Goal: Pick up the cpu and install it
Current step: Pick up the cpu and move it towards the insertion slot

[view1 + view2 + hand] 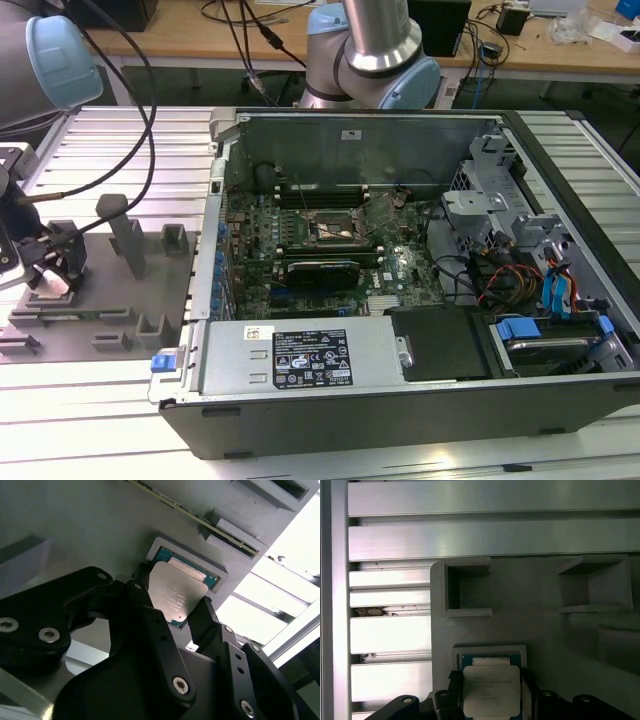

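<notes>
Pick-up step in hand. Jaws pinched on cpu (177, 596) by opposite edges; cpu held between jaws, at recess of grey holder (540, 635). Socket (335, 228) seen well apart from jaws. Level, square grip called for.

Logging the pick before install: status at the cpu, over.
Gripper at the grey holder, jaws against two opposite edges of the cpu. It sits flat in its pocket. Nothing lying on it.
</notes>
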Available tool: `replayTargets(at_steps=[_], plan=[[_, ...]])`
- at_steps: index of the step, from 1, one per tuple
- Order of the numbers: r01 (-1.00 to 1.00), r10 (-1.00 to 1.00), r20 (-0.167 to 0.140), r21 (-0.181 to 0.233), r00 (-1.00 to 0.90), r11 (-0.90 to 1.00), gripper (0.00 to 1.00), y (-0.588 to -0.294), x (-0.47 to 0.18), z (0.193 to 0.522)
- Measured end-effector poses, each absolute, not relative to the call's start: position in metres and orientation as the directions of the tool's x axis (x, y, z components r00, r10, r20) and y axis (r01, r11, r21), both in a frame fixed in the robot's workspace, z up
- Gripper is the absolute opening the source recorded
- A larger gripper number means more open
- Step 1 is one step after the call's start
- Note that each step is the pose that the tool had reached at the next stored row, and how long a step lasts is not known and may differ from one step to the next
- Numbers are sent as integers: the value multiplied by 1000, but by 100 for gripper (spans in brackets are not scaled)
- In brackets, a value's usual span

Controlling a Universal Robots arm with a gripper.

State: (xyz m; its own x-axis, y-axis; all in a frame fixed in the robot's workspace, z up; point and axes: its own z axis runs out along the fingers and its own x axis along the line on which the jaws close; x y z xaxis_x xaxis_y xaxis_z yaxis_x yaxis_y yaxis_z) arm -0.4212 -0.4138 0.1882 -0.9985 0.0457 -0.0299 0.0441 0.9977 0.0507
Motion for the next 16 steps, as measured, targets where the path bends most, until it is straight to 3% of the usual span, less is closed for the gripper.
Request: replayTargets(at_steps=[16], plan=[[41, 42, -30, 51, -999, 998, 55, -414, -422, 188]])
